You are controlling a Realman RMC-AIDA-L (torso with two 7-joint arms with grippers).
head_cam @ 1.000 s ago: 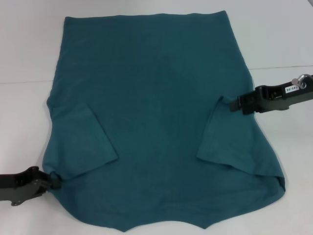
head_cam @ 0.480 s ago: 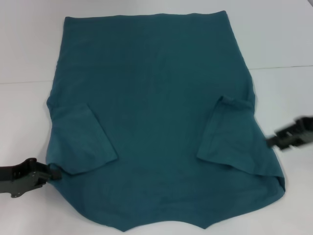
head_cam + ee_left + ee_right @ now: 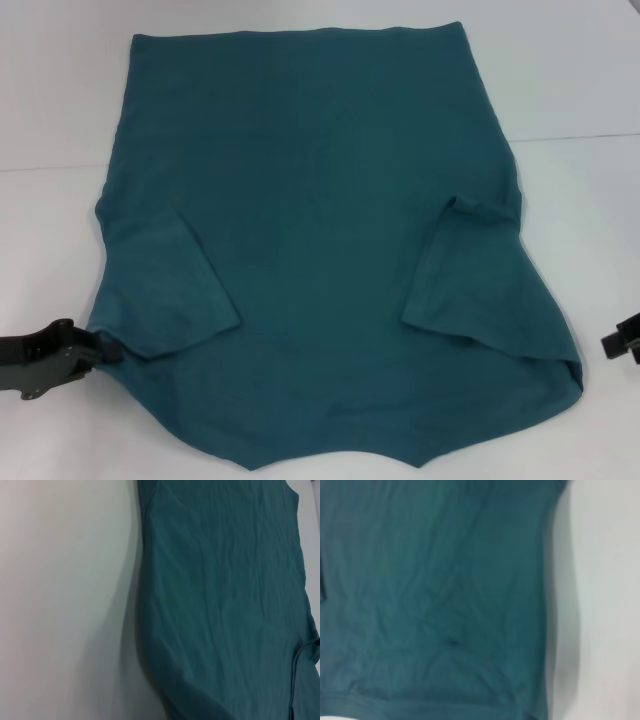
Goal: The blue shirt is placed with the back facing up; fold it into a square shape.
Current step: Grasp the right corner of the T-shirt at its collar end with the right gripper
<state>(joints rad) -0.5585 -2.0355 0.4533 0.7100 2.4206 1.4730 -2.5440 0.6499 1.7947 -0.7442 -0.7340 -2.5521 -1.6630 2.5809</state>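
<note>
Both sleeves of the blue shirt (image 3: 320, 200) are lying folded inward; body folds are remaining, left gripper (image 3: 108, 352) is gripping its edge, fingers closed

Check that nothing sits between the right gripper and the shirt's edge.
Nothing visible does. Only bare white table lies between the right gripper at the head view's edge and the blue shirt. The left gripper is at the opposite edge.

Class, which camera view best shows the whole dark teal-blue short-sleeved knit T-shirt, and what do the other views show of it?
The head view: the dark teal-blue short-sleeved knit T-shirt lies spread on the white table, both sleeves folded inward, its near edge in view too. The left wrist view shows just one side edge of the cloth; the right wrist view shows a blurred stretch along the opposite edge.
</note>
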